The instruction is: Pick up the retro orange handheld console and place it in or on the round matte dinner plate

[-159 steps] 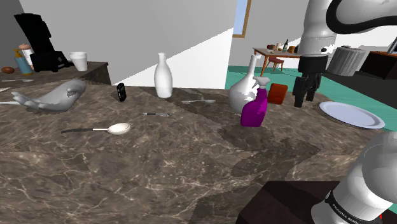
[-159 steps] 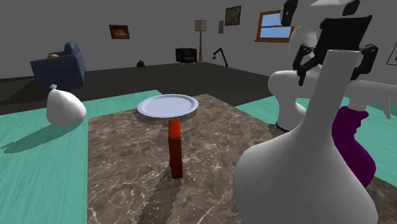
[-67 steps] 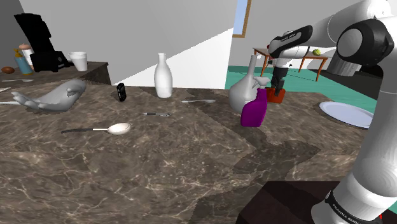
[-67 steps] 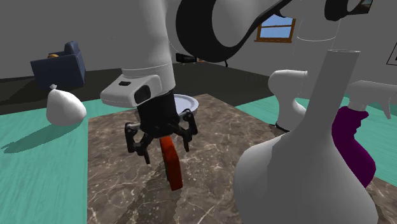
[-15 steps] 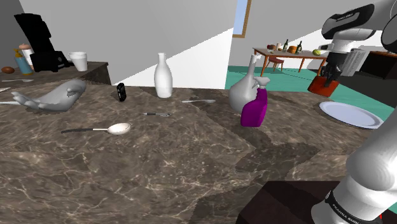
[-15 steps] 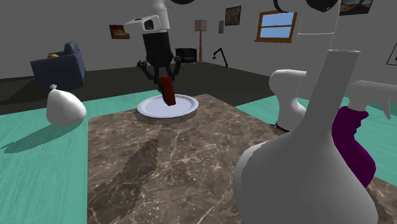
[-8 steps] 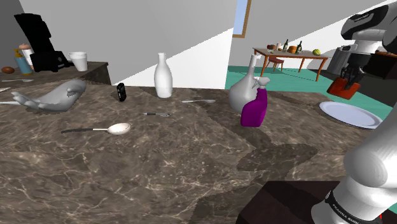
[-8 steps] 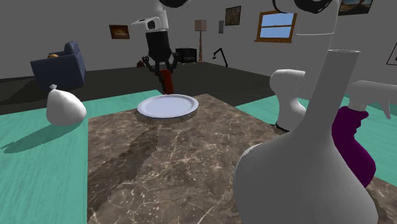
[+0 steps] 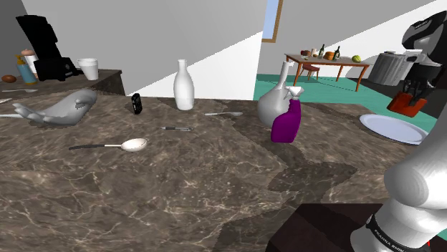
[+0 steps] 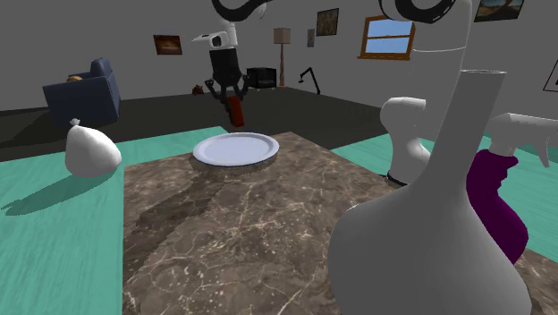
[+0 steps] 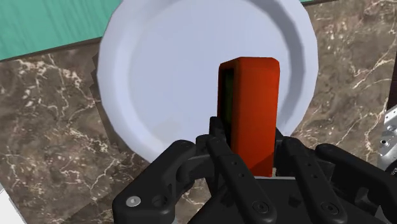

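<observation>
Console (image 11: 249, 95) clasped in end effector (image 11: 249, 145), over plate (image 11: 159, 76)

Dark marbled tabletop (image 9: 179, 179), lots of clutter. White bottle (image 9: 184, 84) at the back. Long-neck white vase (image 9: 274, 102) w/ purple spray bottle (image 9: 288, 123) just in front. Spoon (image 9: 122, 146) lies nearer, thin pen (image 9: 176, 128) betw. it & the bottle. Grey hand figure (image 9: 61, 109) at shoulder view's left, white cup (image 9: 89, 69) & black coffee machine (image 9: 41, 46) behind it. Off the tabletop: blue armchair (image 10: 89, 89), white sack (image 10: 89, 149).

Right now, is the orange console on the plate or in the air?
In the air: the gripper clasps the orange console, raised clear of the bare plate.
</observation>
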